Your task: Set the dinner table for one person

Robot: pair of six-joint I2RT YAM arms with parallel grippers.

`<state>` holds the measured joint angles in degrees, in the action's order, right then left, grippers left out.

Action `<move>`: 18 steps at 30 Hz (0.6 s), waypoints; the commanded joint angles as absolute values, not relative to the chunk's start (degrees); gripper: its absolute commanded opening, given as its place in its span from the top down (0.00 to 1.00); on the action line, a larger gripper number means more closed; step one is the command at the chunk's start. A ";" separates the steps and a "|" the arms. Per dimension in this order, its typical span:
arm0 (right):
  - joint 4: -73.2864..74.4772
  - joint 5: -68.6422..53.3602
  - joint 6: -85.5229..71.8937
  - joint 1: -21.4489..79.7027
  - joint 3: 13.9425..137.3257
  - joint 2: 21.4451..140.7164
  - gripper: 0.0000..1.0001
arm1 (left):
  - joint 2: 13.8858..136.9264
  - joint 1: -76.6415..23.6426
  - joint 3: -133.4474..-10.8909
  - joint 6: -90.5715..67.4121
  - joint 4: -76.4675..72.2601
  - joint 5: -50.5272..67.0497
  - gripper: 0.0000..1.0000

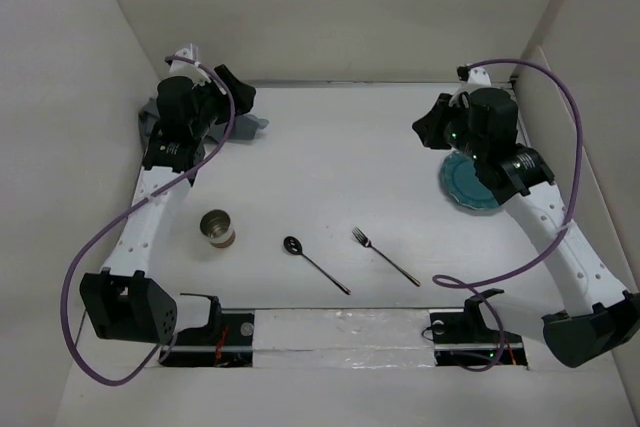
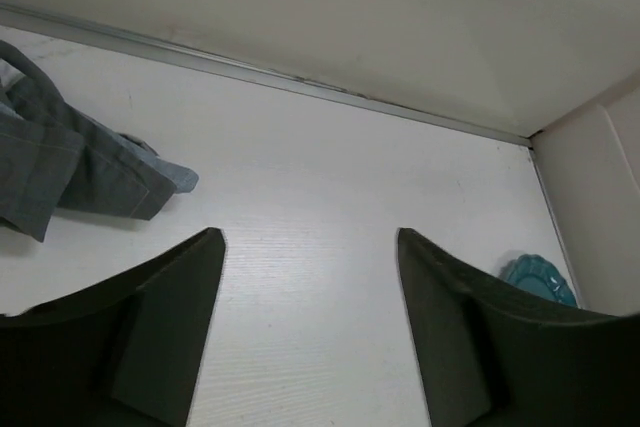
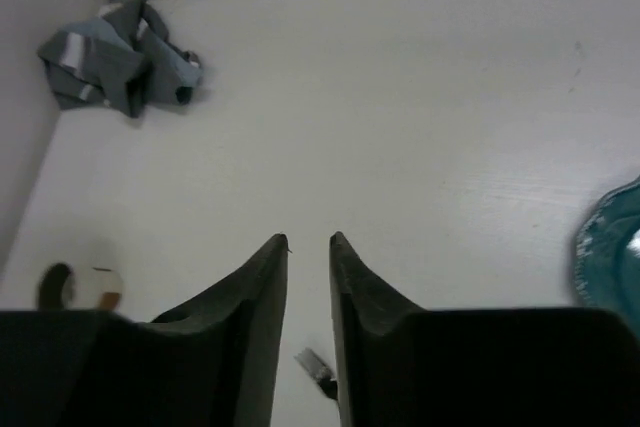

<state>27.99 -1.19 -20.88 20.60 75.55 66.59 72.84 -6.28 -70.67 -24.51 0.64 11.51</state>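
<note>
Dinner table (image 1: 330, 162): white, matte, flat. It fills most of the top view, and every item listed below lies on it.

Left gripper (image 2: 310, 239): found at the far-left corner. Jaws are spread wide with nothing between them, and only bare table is seen through the gap. A crumpled grey cloth (image 2: 60, 162) with pale stripes is bunched just left of it, and no contact with the cloth is seen.

Right gripper (image 3: 308, 239): found at the far right. The fingers are drawn in to a narrow slit and nothing is gripped. A teal plate (image 1: 462, 189) with a scalloped rim lies just near-right of it and is partly covered by the right arm (image 1: 545, 217).

Cup (image 1: 216, 228): metallic, at near left, upright with its mouth seen, close beside the left arm (image 1: 150, 212).

Spoon (image 1: 315, 262): near centre, with its bowl toward far left and its handle running near-right.

Fork (image 1: 385, 255): just right of the spoon and roughly parallel to it, tines toward far left. The two are not touching.

Cup, spoon and fork are set well apart from both grippers.
</note>
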 commanded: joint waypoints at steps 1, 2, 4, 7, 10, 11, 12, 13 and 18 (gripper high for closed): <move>25.13 -4.39 -20.57 20.48 74.97 66.00 0.99 | 73.11 -5.11 -73.03 -25.66 -0.27 10.11 0.33; 25.75 -5.09 -20.13 20.48 74.97 66.09 1.00 | 74.00 -5.10 -73.73 -25.66 -0.18 9.85 0.43; 25.84 -6.50 -18.73 20.48 74.45 66.01 1.00 | 77.84 -4.57 -77.07 -25.40 4.73 6.35 0.70; 24.79 -6.24 -18.81 20.48 71.64 64.95 1.00 | 83.64 -4.57 -82.69 -25.23 11.15 -1.64 1.00; 23.91 -7.20 -19.07 20.48 69.70 64.42 1.00 | 88.74 -4.57 -86.57 -25.84 14.85 -11.49 1.00; 24.17 -7.82 -19.16 20.48 69.44 64.60 1.00 | 89.99 -3.61 -87.09 -26.97 15.20 -13.08 0.87; 24.52 -8.26 -19.25 20.48 69.09 64.60 1.00 | 91.57 -1.95 -88.14 -27.85 15.73 -14.49 0.80; 24.61 -9.04 -19.34 21.00 68.73 64.60 1.00 | 94.37 -0.98 -88.76 -28.91 16.08 -14.50 0.75; 23.47 -9.40 -19.69 21.53 65.83 63.72 1.00 | 101.94 1.93 -91.49 -32.95 17.40 -16.61 0.34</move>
